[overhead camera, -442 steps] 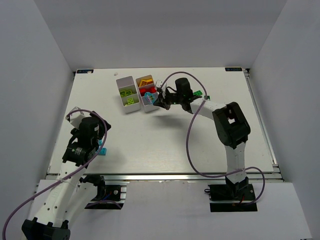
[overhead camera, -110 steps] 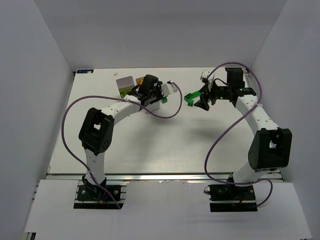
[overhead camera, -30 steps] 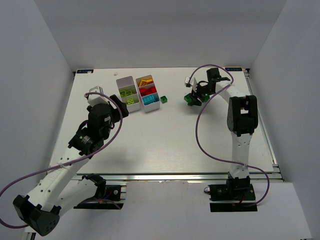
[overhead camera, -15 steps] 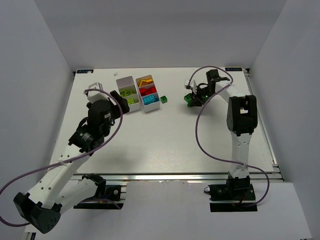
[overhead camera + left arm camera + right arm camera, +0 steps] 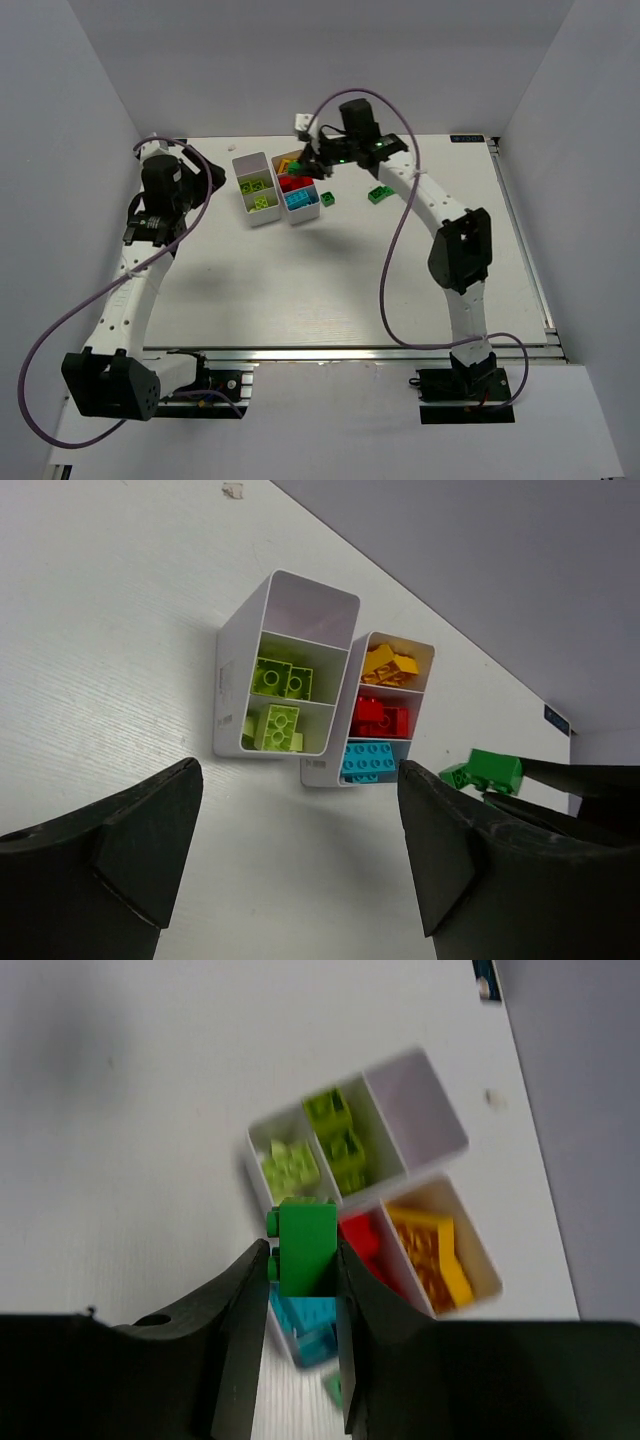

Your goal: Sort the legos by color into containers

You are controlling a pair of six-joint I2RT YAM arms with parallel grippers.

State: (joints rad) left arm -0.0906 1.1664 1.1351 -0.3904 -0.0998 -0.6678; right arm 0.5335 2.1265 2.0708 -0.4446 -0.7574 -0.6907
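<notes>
A dark green lego is clamped between the right gripper's fingers. The left gripper's fingers are spread wide, with nothing held. Below the right fingers, orange, red and cyan bricks are kept in one tray and lime ones in the adjoining tray. Two green bricks are seen on the table near the right fingers.

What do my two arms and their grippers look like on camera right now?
The left arm and right arm have white links, black joints and a purple cable looping along each. The left gripper and right gripper have broad, black, wedge-shaped fingers.
</notes>
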